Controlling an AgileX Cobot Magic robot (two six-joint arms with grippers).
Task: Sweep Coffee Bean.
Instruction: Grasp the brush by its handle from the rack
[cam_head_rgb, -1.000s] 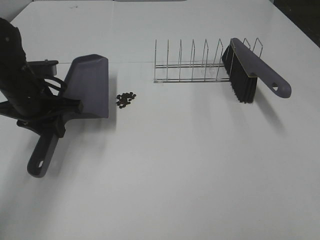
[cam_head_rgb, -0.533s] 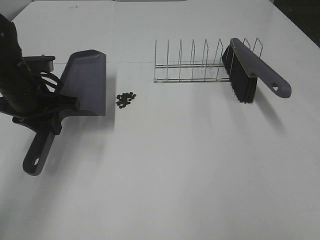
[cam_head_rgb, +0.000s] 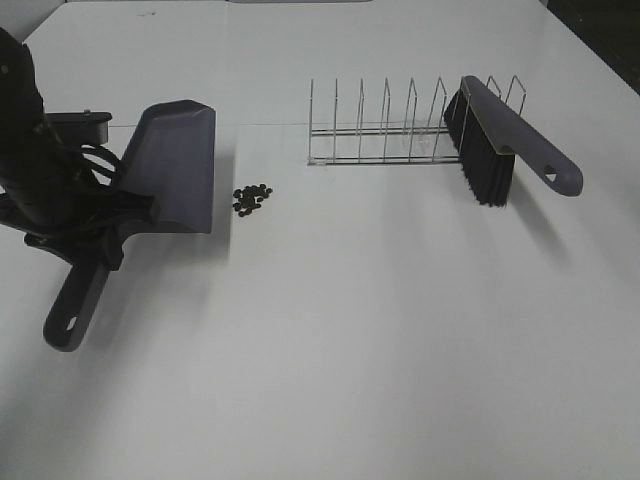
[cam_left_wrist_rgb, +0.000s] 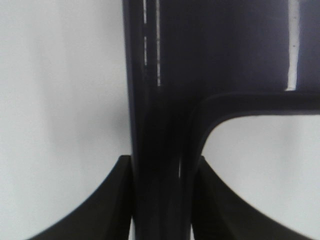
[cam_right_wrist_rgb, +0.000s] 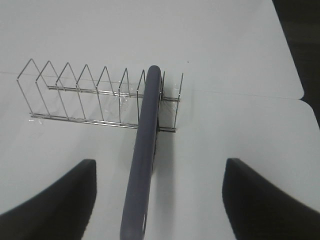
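Note:
A small cluster of dark coffee beans (cam_head_rgb: 251, 199) lies on the white table just right of the purple dustpan (cam_head_rgb: 172, 170). My left gripper (cam_head_rgb: 100, 232) is shut on the dustpan's handle (cam_left_wrist_rgb: 160, 165), with the pan's blade edge facing the beans. The purple brush (cam_head_rgb: 505, 140) with black bristles leans in the wire rack (cam_head_rgb: 385, 135) at the back right. In the right wrist view my right gripper (cam_right_wrist_rgb: 157, 200) stands open above and astride the brush handle (cam_right_wrist_rgb: 142, 165), not touching it. The right arm is out of the exterior high view.
The wire rack (cam_right_wrist_rgb: 100, 97) has several upright dividers. The table's edge and dark floor show at the far right (cam_right_wrist_rgb: 300, 45).
The left gripper and dustpan shifted slightly left over the second, then the pan turned a little. Beans, brush and rack have not moved.

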